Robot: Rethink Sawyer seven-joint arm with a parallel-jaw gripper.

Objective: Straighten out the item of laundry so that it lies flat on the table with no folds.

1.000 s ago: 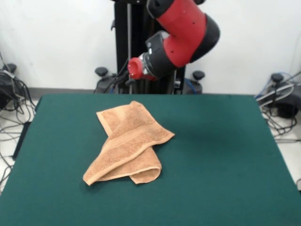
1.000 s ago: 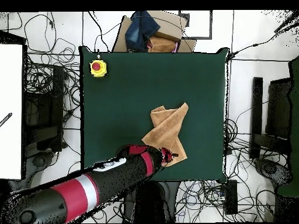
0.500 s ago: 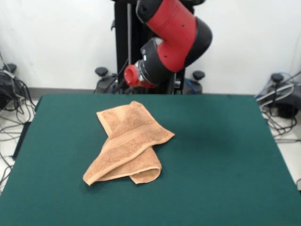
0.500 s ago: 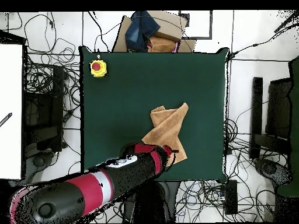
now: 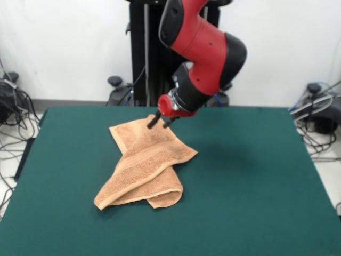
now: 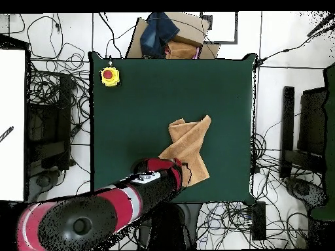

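The item of laundry (image 5: 145, 160) is an orange-tan towel lying crumpled on the green table (image 5: 256, 176), folded over itself into a long diagonal heap with a paler band along one edge. My gripper (image 5: 160, 122) hangs from the red and black arm just above the towel's far corner, tilted downward. Its two dark fingers stand apart and open, with nothing between them. In the overhead view the towel (image 6: 190, 145) lies right of the table's (image 6: 144, 98) middle, and the arm covers its near end, where the gripper (image 6: 186, 174) shows.
A yellow box with a red button (image 6: 110, 76) sits at one table corner. A cardboard box with blue cloth (image 6: 167, 36) stands just past the table's edge. Cables cover the floor all round the table.
The arm has come down and shifted slightly above the towel. The gripper, already tilted downward before, now points down over the towel's far corner. The towel has not moved.
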